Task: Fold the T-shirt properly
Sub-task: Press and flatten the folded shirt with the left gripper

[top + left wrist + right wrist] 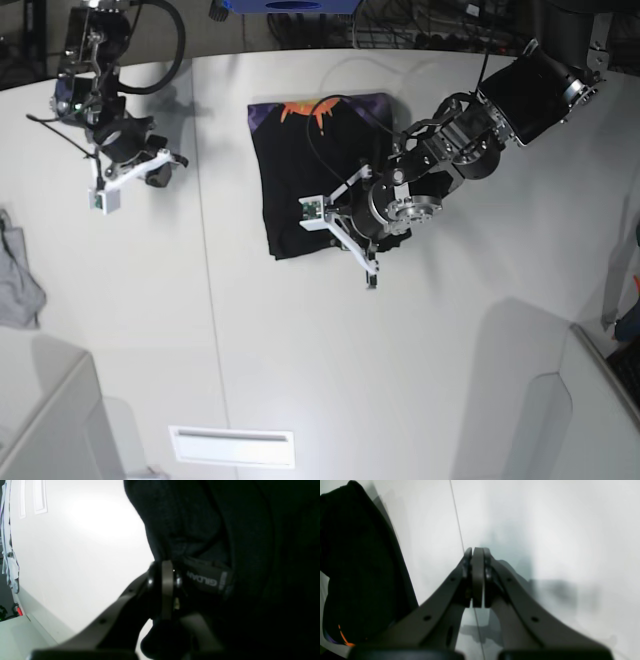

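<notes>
faintly, grey "gildan" neck label (205,579) (mirrored), black t-shirt (310,180), left jaws pinching

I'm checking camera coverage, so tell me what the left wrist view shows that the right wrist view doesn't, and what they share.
Only the left wrist view shows the left end effector shut on the large black short-sleeved cloth T-shirt, beside the shirt's grey brand label.

Only the right wrist view shows the right end effector shut on nothing above the bare white table, and the shirt's orange print.

Both show black shirt fabric and white tabletop.
</notes>
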